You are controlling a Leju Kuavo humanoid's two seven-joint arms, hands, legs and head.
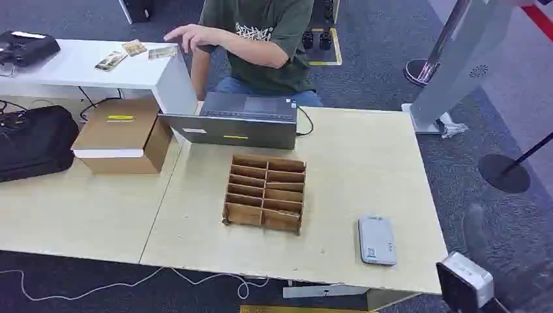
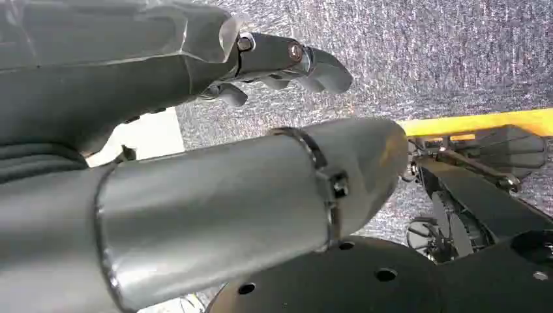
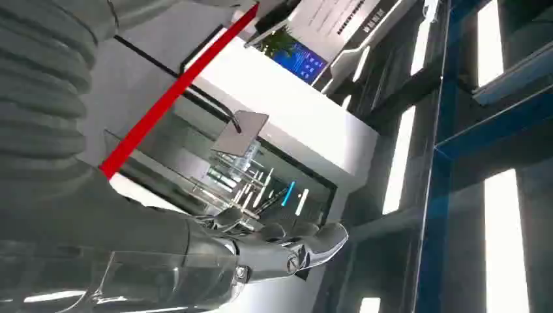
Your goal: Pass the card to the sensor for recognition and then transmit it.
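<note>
While both robot hands hang empty, left robot hand (image 2: 287, 62) and right robot hand (image 3: 287, 251) with fingers loosely apart, the printed cards (image 1: 135, 52) lie well beyond them; the grey flat sensor (image 1: 376, 240) on the pale wooden counter (image 1: 365, 156) waits, nothing begun.

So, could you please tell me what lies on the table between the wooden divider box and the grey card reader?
Nothing: in the head view the table is bare between the wooden divider box and the grey card reader.

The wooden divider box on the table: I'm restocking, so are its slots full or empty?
Empty. The head view looks down into the wooden divider box, and every visible compartment shows bare wood.
</note>
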